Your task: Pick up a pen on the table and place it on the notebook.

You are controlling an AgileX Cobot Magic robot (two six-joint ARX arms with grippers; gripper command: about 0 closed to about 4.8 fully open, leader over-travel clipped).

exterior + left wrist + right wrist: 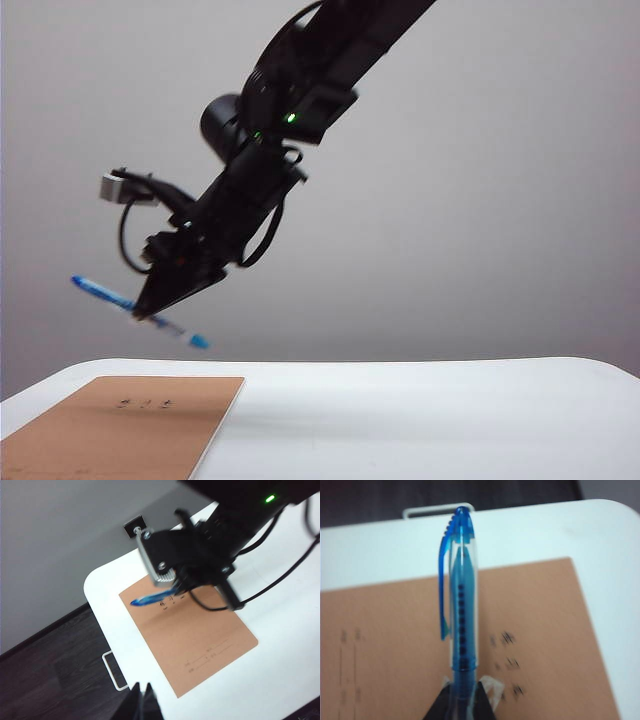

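My right gripper [152, 308] is shut on the translucent blue pen [103, 290] and holds it in the air above the tan notebook [120, 440]. The notebook lies flat at the near left of the white table [420, 420]. In the right wrist view the pen [461, 605] sticks out from between the right gripper's [461, 702] fingers, clip end away from them, over the notebook [395, 645]. The left wrist view looks down on that arm, the pen [150, 599] and the notebook [200, 640]. My left gripper [141, 686] is high over the table's edge, its tips together and holding nothing.
A white loop handle [112, 672] sticks out from the table's side beside the notebook, over dark floor [50, 670]. The table's rounded corner [92, 580] lies close to the notebook. Bare white tabletop [285, 640] stretches past the notebook's far side.
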